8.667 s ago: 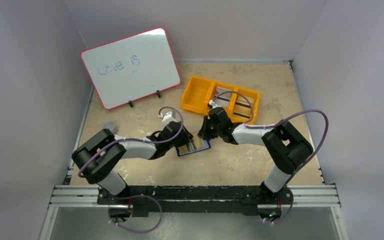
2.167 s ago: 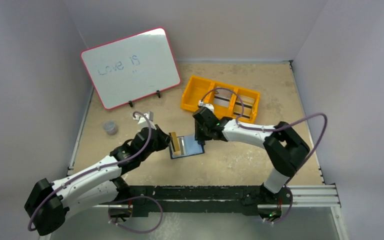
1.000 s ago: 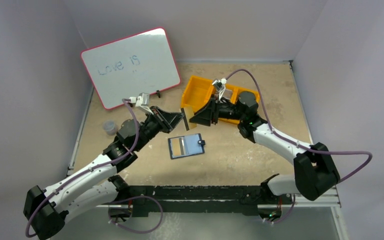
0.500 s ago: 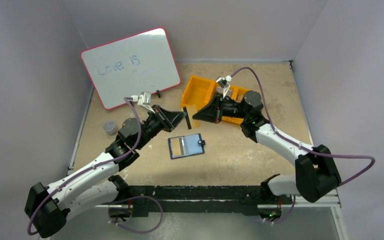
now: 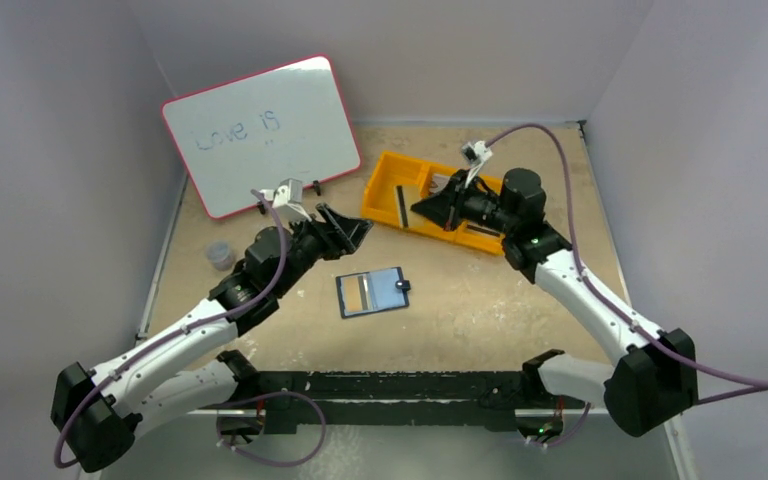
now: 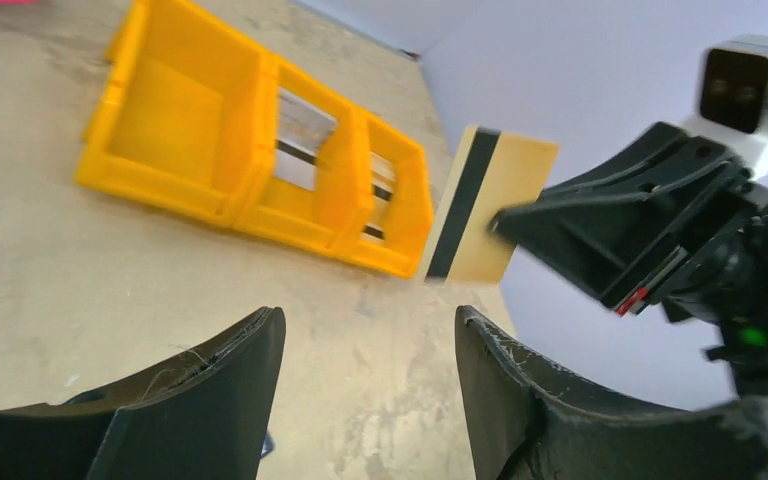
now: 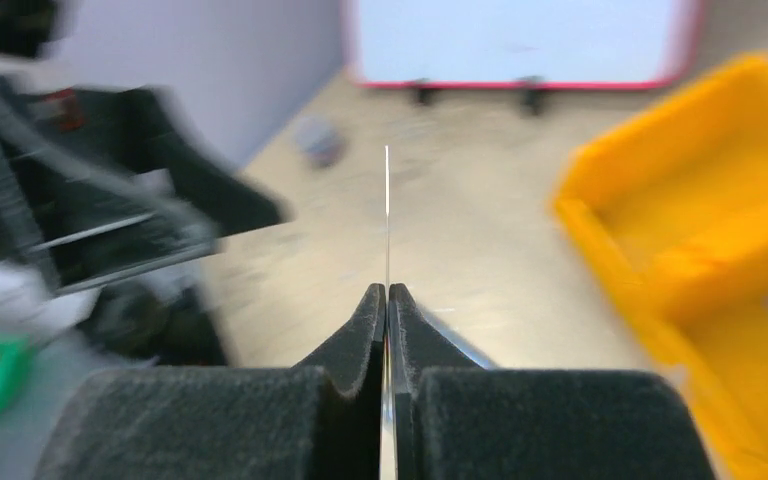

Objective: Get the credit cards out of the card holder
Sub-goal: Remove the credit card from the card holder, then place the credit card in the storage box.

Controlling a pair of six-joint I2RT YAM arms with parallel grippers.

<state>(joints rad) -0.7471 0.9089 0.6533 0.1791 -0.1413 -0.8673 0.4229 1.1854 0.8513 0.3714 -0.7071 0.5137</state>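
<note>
One closed pincer: the right pincer (image 7: 387, 295); its jaws are pressed together on a credit card (image 6: 480, 215).
Held card: we see it upright, gripped at one end, with the dark stripe at the free end.
Place of held card: raised, over the left part of the orange tray (image 5: 378, 195) when seen from above.
Left pincer (image 6: 370, 320): wide open, with nothing between its fingers; it hangs to the left of the tray, apart from the held card.
Card holder (image 5: 375, 292): lies open and flat on the table (image 5: 480, 310), on the near side of the tray.
Inside the holder: we see one pale card (image 5: 363, 293) in its left half.
Other cards (image 6: 300, 125): they lie in the middle and right compartments of the tray.
</note>
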